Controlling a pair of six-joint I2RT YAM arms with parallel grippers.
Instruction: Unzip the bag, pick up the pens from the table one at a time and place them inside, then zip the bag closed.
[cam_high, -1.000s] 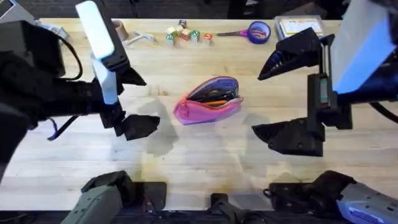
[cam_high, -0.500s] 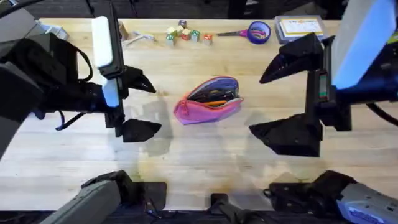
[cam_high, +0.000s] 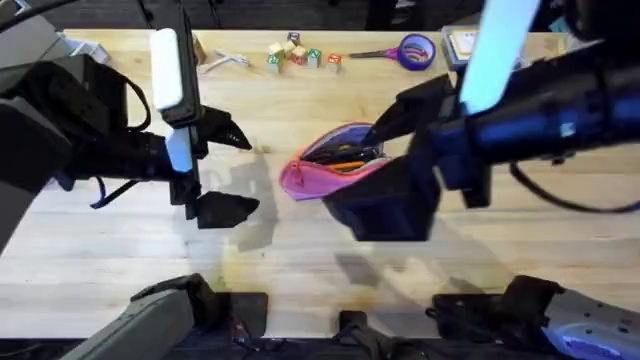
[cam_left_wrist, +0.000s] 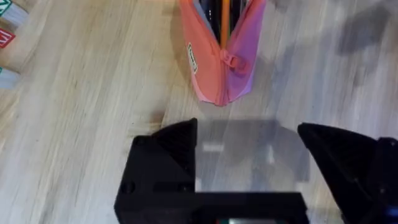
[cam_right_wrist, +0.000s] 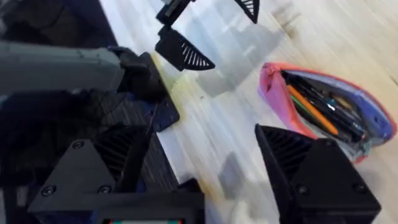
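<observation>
The pink bag lies at mid-table with its zipper open. An orange pen and a black pen lie inside it, side by side. My right gripper hovers open just right of the bag, one finger beyond it and one nearer me, overlapping its right end. In the right wrist view the bag sits past my right gripper, mouth up. My left gripper is open to the bag's left, apart from it. The left wrist view shows the bag's end beyond my open left gripper.
Purple-handled scissors and small coloured blocks lie along the table's far edge, with a flat box at the far right. Bare wood lies in front of the bag.
The right arm has swung left from the table's right side until its open gripper is at the bag. The left arm has barely shifted.
</observation>
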